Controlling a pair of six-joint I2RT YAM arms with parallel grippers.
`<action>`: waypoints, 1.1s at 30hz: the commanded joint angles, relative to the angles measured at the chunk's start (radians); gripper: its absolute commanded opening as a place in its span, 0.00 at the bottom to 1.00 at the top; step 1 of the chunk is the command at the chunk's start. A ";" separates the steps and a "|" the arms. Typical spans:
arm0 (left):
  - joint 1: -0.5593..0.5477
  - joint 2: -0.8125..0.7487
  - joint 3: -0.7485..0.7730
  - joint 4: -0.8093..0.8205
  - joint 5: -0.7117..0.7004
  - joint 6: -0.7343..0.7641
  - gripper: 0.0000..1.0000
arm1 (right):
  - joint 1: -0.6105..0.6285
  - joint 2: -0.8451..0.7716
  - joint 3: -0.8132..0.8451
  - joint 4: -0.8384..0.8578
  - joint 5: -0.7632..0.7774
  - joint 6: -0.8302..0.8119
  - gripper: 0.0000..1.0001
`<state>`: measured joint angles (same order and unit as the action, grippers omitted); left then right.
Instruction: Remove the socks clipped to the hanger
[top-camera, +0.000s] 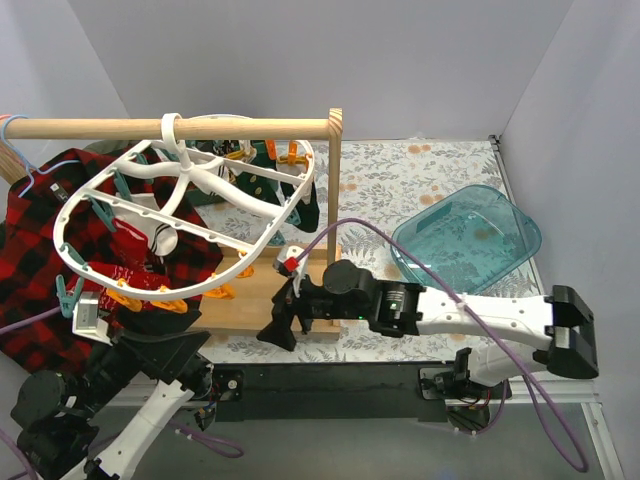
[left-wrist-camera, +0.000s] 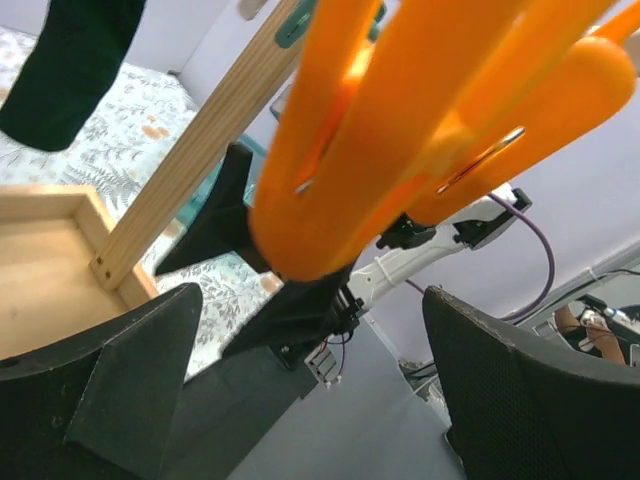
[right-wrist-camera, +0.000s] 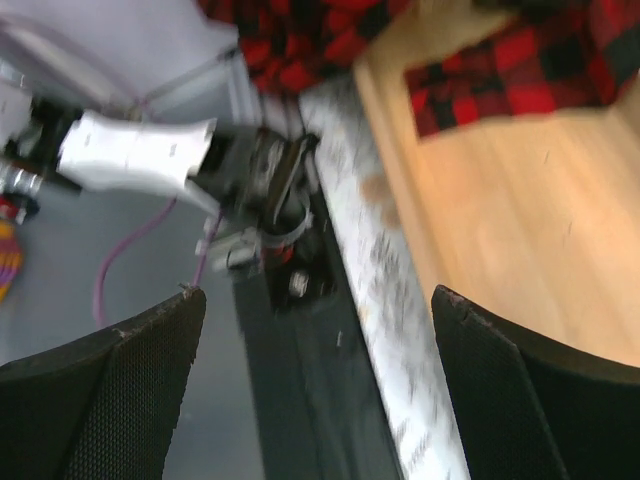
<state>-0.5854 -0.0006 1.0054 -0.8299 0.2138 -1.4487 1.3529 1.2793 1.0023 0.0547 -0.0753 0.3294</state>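
The white oval hanger hangs by its hook from a wooden rail. A red snowflake sock is clipped at its left. Dark green socks hang at its far right side, and one shows in the left wrist view. My left gripper is open and empty just under the hanger's near rim. Orange clips hang right above its fingers. My right gripper is open and empty, well above the wooden base, to the right of the hanger. Its fingers frame the table edge.
A wooden rail with an upright post stands on a wooden base. A red-and-black plaid shirt hangs at the left and shows in the right wrist view. A teal bin sits at the right.
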 joint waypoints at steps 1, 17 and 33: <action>0.004 -0.105 0.119 -0.158 -0.083 -0.021 0.90 | 0.060 0.124 -0.007 0.428 0.156 -0.067 0.98; 0.006 -0.093 0.409 -0.498 -0.586 -0.154 0.90 | 0.094 0.679 0.264 1.030 0.358 -0.191 0.98; -0.001 -0.096 0.630 -0.486 -0.631 0.002 0.91 | 0.109 1.008 0.711 0.896 0.373 -0.306 0.98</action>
<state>-0.5842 0.0010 1.6089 -1.3174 -0.3653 -1.4982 1.4445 2.2459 1.6169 0.9489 0.2768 0.0753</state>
